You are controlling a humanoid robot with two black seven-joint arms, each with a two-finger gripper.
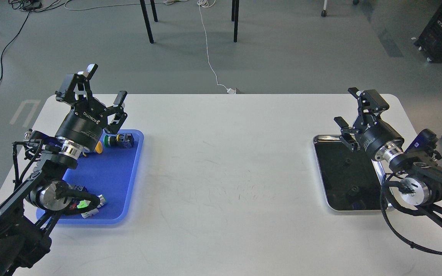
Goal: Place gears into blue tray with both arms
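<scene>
The blue tray (117, 172) lies on the left side of the table. My left gripper (105, 85) hovers above the tray's far left corner, open, with nothing between its fingers. Two tiny dark round gears (346, 163) (354, 189) lie on the black inside of the silver-rimmed tray (319, 168) at the right; they are hard to tell from the dark floor. My right gripper (349, 109) hangs open and empty above that tray's far edge.
Push-button switches lie in the blue tray: a green one (111, 140) and a yellow one (98, 147) at the far end, and a green-and-white one (89, 207) at the near end under my left arm. Chair legs and cables are on the floor beyond the white table (225, 172).
</scene>
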